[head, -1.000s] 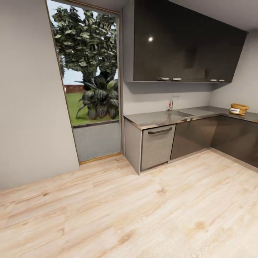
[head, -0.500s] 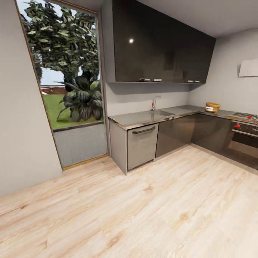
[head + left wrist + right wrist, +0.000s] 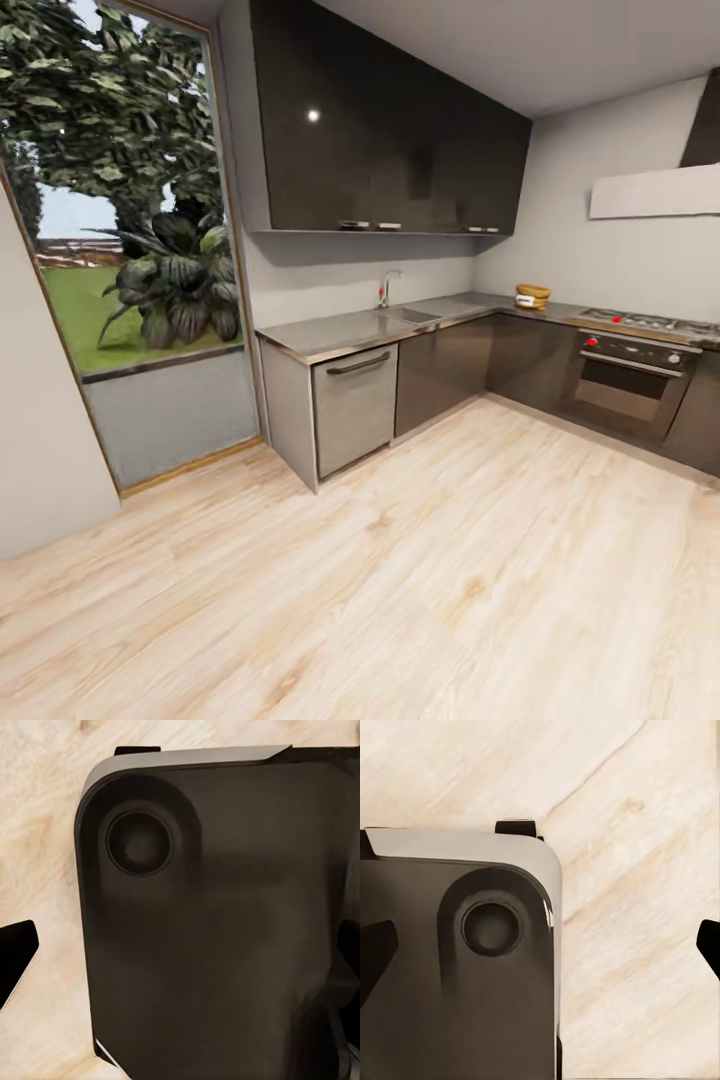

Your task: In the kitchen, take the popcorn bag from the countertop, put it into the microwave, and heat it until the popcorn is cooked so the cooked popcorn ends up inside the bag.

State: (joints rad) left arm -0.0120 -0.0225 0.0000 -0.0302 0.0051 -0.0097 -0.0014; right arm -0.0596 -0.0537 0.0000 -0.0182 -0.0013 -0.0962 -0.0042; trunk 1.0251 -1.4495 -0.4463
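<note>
Camera swung right, one oven [image 3: 627, 378] now showing, one popcorn bag [image 3: 531, 296] on countertop [image 3: 350, 328], fingers' state unclear.

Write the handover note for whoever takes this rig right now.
Left gripper: jaws apart, nothing held, hanging over the robot's base and the wood floor.
Right gripper: the same, open with nothing held.
The popcorn bag sits on the countertop in the far corner, just before the hob, well out of reach across the floor.
Done: nothing yet; the bag is untouched.
Left: drive to the corner, pick up the bag, locate the microwave, load the bag, shut the door and heat until the popcorn is cooked.
</note>
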